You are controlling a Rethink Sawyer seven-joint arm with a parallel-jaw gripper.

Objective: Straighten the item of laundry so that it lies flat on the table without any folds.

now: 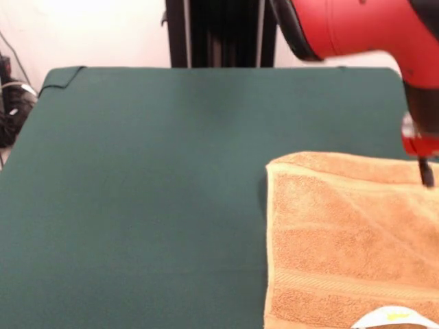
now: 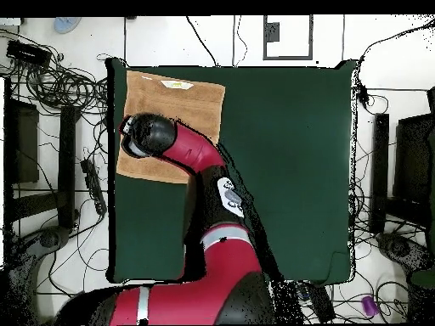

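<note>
Where the front view looks across the table [image 1: 137,192], the dark green cloth fills most of the picture and the towel [image 1: 343,247] lies at the near right, running off the right and bottom edges. Its far edge and left edge are hemmed and look straight, a woven band crosses it near the bottom, and a white label [image 1: 392,317] shows at the near edge. A few soft ridges run over the terry. Coming in from the upper right, the red arm [image 1: 363,27] hangs over the towel's far right part, and the gripper [image 1: 426,173] shows only a thin dark tip clearly above the cloth; whether the fingers are apart or together cannot be told

From overhead, the towel [image 2: 187,106] sits at the table's [image 2: 289,170] far left corner, close along the left edge, spread out as a rough square with the label [image 2: 176,84] at its far side. The arm [image 2: 200,157] reaches from the base at the bottom and its black wrist covers the towel's near left part, hiding the gripper beneath it
</note>
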